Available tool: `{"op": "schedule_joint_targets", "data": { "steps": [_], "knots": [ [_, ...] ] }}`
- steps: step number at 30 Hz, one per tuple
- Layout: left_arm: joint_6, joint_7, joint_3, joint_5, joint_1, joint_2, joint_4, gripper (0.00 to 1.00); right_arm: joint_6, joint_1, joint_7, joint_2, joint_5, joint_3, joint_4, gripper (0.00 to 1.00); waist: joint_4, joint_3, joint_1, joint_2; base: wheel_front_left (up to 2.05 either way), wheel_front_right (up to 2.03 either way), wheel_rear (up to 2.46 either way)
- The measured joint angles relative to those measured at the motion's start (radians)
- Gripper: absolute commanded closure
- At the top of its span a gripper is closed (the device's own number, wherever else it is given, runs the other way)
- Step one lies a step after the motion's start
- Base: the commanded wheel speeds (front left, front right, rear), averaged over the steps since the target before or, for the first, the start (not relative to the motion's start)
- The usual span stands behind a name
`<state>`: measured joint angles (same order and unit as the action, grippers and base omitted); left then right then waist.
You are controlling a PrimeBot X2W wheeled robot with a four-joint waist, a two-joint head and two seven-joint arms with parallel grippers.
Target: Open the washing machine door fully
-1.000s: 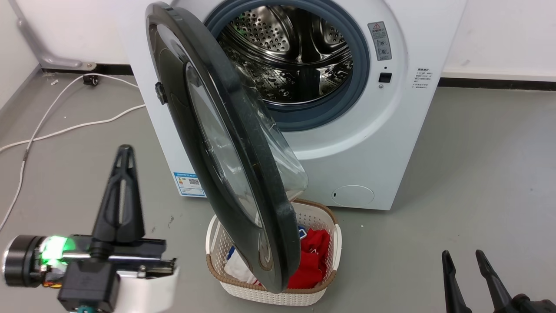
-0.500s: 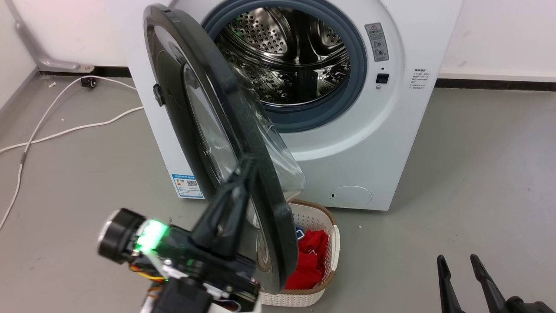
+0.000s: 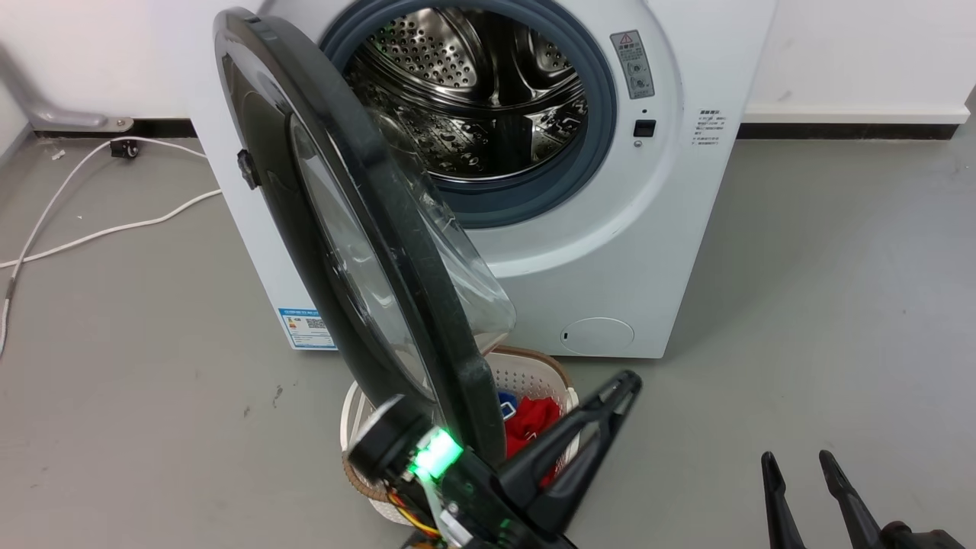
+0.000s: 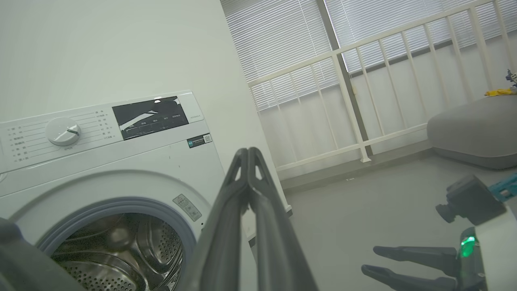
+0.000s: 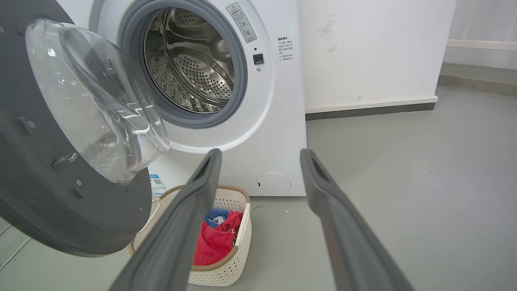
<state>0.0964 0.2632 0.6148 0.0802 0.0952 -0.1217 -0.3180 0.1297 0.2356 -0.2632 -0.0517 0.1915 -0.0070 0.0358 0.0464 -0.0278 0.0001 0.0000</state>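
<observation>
- The door (image 3: 358, 252) hangs half-open at nine o'clock of the washing machine (image 3: 610, 290), above a basket (image 5: 220, 271).
- It looks heavy, stiff and slick; its free rim, not the glass (image 5: 97, 101), seems best to push.
- The left end effector (image 3: 627, 381), pressed together and empty, sits beside that rim; the right end effector (image 3: 798, 459) is spread.
- The left wrist view adds the control dial (image 4: 62, 131).

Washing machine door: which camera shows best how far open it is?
Head view: nearly the whole washing machine door shows, swung well clear of the washing machine. Right wrist view shows its inner face and glass bowl, cut off at left. Left wrist view: a blurred dark corner, probably its rim.
</observation>
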Motion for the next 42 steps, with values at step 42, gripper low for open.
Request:
{"op": "schedule_joint_targets", "data": {
  "steps": [42],
  "knots": [
    [-0.127, 0.003, -0.072, -0.118, -0.053, -0.017, 0.368, 1.0, 0.0, -0.055, 0.0, 0.0, -0.016, 0.014, 0.034, 0.0, 0.014, 0.1, 0.0, 0.0, 0.0, 0.0, 0.0]
  ]
}}
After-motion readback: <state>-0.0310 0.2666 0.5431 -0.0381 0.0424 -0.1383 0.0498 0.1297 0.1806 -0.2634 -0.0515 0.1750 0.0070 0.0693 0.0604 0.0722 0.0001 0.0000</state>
